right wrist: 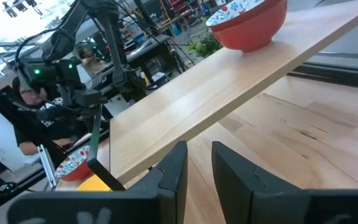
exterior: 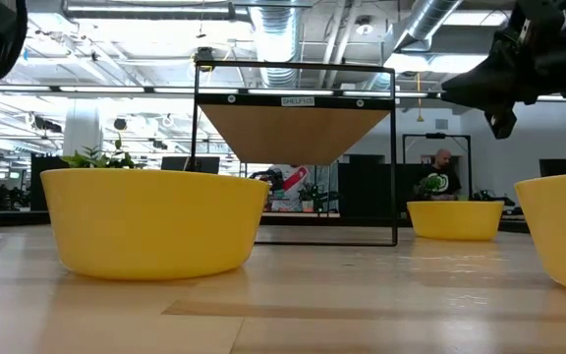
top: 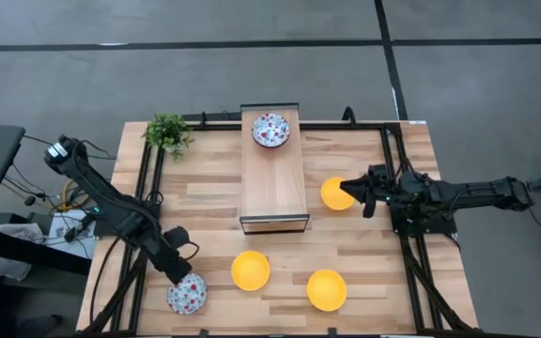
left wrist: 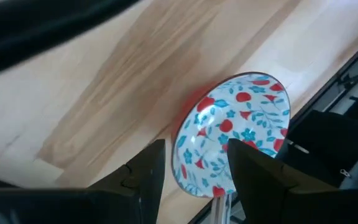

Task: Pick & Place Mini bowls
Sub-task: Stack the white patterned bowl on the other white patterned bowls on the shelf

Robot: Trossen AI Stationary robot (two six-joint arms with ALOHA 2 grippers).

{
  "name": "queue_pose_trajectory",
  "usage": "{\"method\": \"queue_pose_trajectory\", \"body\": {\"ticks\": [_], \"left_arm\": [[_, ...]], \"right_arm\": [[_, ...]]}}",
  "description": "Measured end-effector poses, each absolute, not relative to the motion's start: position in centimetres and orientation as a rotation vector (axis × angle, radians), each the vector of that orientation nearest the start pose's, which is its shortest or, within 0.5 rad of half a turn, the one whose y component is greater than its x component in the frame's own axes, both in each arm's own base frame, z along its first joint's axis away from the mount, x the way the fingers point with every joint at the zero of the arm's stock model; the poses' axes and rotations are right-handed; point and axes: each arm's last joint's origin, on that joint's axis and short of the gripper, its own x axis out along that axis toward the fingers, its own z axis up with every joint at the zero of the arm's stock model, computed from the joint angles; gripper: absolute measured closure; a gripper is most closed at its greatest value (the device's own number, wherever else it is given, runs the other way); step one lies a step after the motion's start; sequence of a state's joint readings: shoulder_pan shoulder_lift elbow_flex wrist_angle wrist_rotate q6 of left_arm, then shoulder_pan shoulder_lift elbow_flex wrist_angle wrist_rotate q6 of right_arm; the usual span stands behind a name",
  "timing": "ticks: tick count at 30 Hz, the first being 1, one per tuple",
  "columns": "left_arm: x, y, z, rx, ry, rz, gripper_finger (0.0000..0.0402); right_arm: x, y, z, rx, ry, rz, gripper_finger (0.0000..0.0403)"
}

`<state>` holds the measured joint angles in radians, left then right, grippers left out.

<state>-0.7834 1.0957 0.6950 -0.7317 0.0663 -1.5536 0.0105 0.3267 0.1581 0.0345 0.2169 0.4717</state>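
Step in hand: the left gripper (top: 178, 272) hangs over a floral bowl (top: 187, 294) at the lower left of the high view, seemingly about to pick it up.
Doing it well: my judgement is that one finger should go inside the rim and one outside, closing squarely so the bowl does not tip or skid toward the table's (top: 364, 244) near edge.
Left gripper: part open, its fingers (left wrist: 143, 180) straddling the bowl's near rim in the left wrist view; nothing is gripped yet.
Right gripper: its jaws part-closed, it sits at the right of the high view beside a yellow bowl (top: 335, 193); whether it holds that bowl I cannot tell.
Other bowls: a second floral bowl (top: 270, 130) rests on the raised wooden shelf (top: 272, 188) at centre top; two more yellow bowls (top: 250, 270) (top: 327, 289) lie on the table below it.
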Motion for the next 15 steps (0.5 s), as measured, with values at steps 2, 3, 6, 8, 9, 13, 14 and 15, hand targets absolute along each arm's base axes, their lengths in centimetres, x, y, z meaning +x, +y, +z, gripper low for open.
{"method": "queue_pose_trajectory", "body": {"ticks": [2,3,6,8,9,13,14,15], "left_arm": [[13.3,-13.6,20.5,-0.904,1.368,0.234,0.0229],[13.3,-13.6,20.2,-0.899,1.388,0.24,0.0229],[13.3,-13.9,19.4,-0.889,1.453,0.249,0.0229],[13.5,-14.2,19.0,-0.89,1.477,0.246,0.0229],[13.6,-14.4,18.7,-0.885,1.491,0.252,0.0229],[13.7,-14.8,17.9,-0.861,1.524,0.267,0.0229],[13.7,-15.0,17.8,-0.856,1.528,0.268,0.0229],[13.8,-15.1,17.7,-0.852,1.53,0.267,0.0229]], "right_arm": [[11.7,-0.5,19.3,0.453,0.082,-0.241,0.034],[11.7,-0.5,19.3,0.452,0.083,-0.247,0.0339],[11.7,-0.6,19.3,0.45,0.079,-0.266,0.0339],[11.6,-0.6,19.3,0.448,0.077,-0.285,0.034],[11.6,-0.7,19.3,0.448,0.076,-0.29,0.0339],[11.6,-0.7,19.2,0.443,0.086,-0.314,0.0339],[11.6,-0.7,19.1,0.442,0.089,-0.317,0.0339],[11.6,-0.7,19.1,0.442,0.091,-0.32,0.0339]]}}
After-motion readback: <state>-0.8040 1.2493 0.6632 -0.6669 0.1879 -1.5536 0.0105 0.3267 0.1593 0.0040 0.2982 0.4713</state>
